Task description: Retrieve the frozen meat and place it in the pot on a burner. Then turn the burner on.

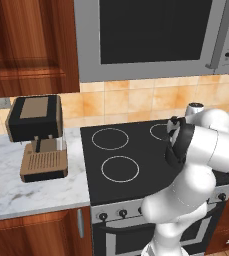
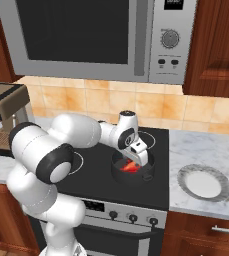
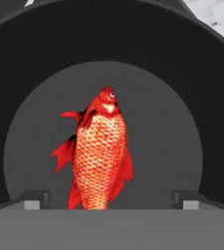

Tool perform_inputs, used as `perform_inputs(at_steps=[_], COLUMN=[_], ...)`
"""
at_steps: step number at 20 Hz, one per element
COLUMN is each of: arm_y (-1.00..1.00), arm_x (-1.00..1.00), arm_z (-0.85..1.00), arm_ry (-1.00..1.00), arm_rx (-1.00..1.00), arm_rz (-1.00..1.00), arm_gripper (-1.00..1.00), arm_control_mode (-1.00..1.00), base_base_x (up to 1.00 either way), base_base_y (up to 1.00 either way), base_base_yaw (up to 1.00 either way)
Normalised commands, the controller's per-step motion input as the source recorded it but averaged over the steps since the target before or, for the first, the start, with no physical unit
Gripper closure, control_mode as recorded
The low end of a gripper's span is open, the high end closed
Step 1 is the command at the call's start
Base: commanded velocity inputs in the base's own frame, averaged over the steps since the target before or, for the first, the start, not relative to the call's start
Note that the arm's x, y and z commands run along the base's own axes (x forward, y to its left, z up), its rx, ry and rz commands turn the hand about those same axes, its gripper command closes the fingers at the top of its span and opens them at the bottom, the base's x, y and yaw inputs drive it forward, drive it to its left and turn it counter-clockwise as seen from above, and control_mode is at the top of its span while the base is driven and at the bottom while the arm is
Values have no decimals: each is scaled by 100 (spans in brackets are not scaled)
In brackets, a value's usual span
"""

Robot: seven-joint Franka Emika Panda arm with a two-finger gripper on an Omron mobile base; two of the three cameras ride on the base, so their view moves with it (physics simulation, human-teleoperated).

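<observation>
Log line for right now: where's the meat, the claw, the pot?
meat: red fish inside pot | claw: over pot mouth, fingers apart on either side of fish, not touching | pot: on stove's right side | knobs: untouched

Frozen meat point(image 3: 100, 156): red scaled fish, lying inside the low black pot point(image 2: 133, 171) on the front right burner.

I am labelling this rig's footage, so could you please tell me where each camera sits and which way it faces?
Left base view: behind the arm's left, facing stove and coffee machine; arm lower right.
Right base view: behind its right, facing the pot, plate; arm lower left, gripper over the pot.
Hand view: looks into the pot at the frozen meat; fingertips at the bottom.
Both base views share the stove.
</observation>
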Motion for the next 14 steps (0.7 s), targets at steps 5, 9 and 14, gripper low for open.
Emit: perform_inputs(at_steps=[5, 9, 14], arm_y=[-4, 0, 0], arm_x=[-15, -23, -46], arm_z=[25, 30, 22], arm_ry=[0, -7, -9], arm_rx=[0, 0, 0], arm_rz=[0, 0, 0], arm_gripper=[-100, -100, -100], arm_control_mode=[-100, -100, -100], base_base_x=[0, 0, 0], base_base_y=[0, 0, 0], base_base_yaw=[0, 0, 0])
